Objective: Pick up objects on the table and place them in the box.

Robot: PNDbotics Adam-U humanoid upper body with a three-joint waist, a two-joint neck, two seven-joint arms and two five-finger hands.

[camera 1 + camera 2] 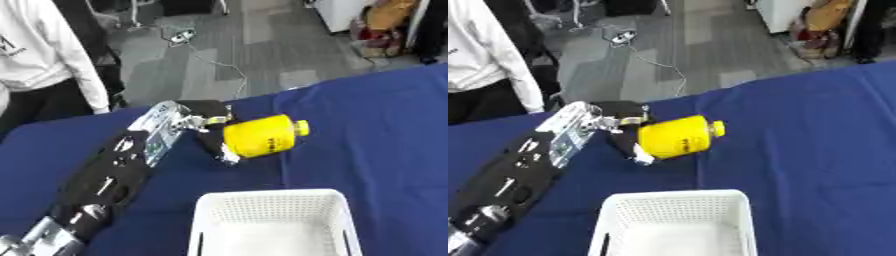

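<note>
My left hand (208, 126) reaches in from the lower left and is shut on a yellow cylinder-shaped container (260, 135) with a small yellow cap at its right end. The container lies tilted on its side, held over the blue table (376, 140), a little beyond the far rim of the white perforated box (273, 200). The box stands at the near edge and looks empty in the part I see. My right hand shows in neither view.
A person in a white top (35, 55) sits at the table's far left edge. Beyond the table lies grey floor with a cable (214, 62) and a cluttered corner at the upper right.
</note>
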